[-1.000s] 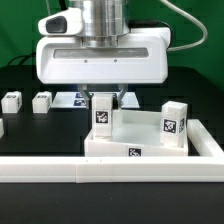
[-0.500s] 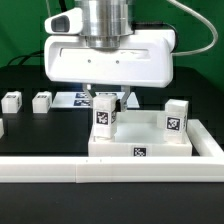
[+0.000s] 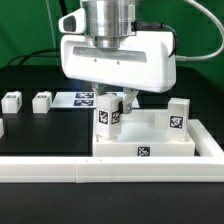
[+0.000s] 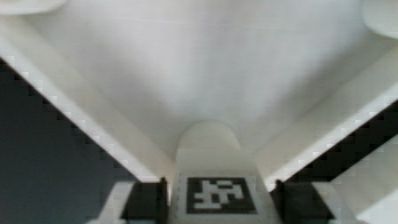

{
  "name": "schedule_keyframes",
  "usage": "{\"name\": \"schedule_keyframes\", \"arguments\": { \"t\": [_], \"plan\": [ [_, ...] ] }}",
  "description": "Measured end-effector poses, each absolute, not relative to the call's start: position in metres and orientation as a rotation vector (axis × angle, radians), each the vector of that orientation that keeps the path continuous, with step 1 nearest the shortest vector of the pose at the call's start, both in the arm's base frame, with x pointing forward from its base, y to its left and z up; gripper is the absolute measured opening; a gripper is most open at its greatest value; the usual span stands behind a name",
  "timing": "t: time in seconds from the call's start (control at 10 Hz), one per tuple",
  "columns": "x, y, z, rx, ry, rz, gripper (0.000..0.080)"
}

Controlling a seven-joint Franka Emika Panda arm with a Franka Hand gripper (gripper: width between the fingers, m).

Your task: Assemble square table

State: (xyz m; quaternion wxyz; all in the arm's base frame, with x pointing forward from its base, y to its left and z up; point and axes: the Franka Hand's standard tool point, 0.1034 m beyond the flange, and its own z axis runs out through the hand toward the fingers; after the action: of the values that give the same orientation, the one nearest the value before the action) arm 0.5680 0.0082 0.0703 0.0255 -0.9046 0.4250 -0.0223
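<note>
The white square table top (image 3: 160, 150) lies on the black table with its rim up, against the white L-shaped rail (image 3: 60, 170). A tagged white leg (image 3: 107, 116) stands upright at its near-left corner, and a second leg (image 3: 178, 115) stands at its right corner. My gripper (image 3: 112, 104) comes down from above and is shut on the first leg. In the wrist view the leg's tagged end (image 4: 217, 190) sits between the two dark fingers (image 4: 155, 203), with the table top's inside (image 4: 196, 80) beyond. Two loose legs (image 3: 11, 101) (image 3: 41, 101) lie at the exterior view's left.
The marker board (image 3: 78, 98) lies flat behind the gripper. The rail runs along the front edge and turns back at the exterior view's right (image 3: 212, 140). A green backdrop stands behind the table.
My gripper has moved toward the exterior view's right, and the held leg and the table top have shifted right with it. The loose legs have not moved.
</note>
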Motion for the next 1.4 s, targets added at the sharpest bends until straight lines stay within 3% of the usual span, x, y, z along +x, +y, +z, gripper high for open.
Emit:
{"name": "schedule_keyframes", "arguments": {
  "t": [0.3,0.6,0.7,0.8,1.4],
  "plan": [
    [0.5678,0.0153,0.0702,-2.635,1.594,-0.055,0.0288],
    [0.5677,0.0158,0.07,-2.655,1.564,-0.056,0.0297],
    [0.5677,0.014,0.0701,-2.712,1.464,-0.057,0.0486],
    [0.5682,0.0123,0.0704,-2.741,1.41,-0.061,0.0611],
    [0.5689,0.0073,0.0708,-3.029,0.652,-0.085,0.0649]
  ]
}}
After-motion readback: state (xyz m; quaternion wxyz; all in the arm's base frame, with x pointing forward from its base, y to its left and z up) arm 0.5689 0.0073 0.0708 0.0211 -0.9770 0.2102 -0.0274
